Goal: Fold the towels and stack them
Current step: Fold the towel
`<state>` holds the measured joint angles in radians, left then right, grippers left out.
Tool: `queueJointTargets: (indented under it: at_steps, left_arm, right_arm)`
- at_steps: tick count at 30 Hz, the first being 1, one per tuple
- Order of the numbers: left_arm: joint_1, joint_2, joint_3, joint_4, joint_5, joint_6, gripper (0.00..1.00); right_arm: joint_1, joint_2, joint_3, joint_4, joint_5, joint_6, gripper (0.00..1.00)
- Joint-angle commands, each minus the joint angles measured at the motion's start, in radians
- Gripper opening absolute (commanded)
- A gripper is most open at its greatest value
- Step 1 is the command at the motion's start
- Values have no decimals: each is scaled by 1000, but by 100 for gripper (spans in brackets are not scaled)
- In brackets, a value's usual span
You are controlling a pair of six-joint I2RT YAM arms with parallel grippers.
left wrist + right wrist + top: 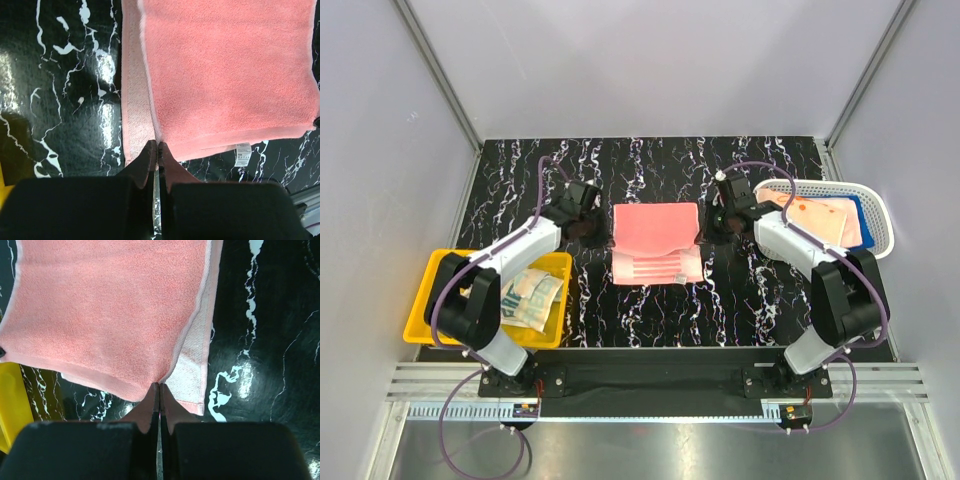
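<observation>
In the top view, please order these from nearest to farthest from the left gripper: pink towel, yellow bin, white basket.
1. The pink towel, in the centre: the left gripper is shut on its left edge.
2. The yellow bin, on the left side, near the left arm's base.
3. The white basket, on the far right.

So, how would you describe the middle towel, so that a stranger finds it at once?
Start at the black marble-patterned table, between the yellow bin on the left and the white mesh basket on the right. The salmon-pink towel lies there, half folded, its side edges pinched by the left hand and the right hand. It is the only towel outside a container.
</observation>
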<state>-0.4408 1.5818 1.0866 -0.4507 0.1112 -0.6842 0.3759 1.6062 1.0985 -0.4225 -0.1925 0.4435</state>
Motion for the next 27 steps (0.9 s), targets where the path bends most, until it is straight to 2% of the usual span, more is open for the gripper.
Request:
queueJointTargets:
  at_steps: [1,15,27]
  left_arm:
    - [-3,-68,-16,47,-27,-3,0]
    - [-68,-88,-139,95,-18,-15,0]
    - [-79,-147,-163,66,-22,-17,0]
  right_arm:
    - [23,-65,-14,25,31,18,0]
    - [37,-100,-135,62,41,49,0]
    - [43,-135,-137,28,56,47,0]
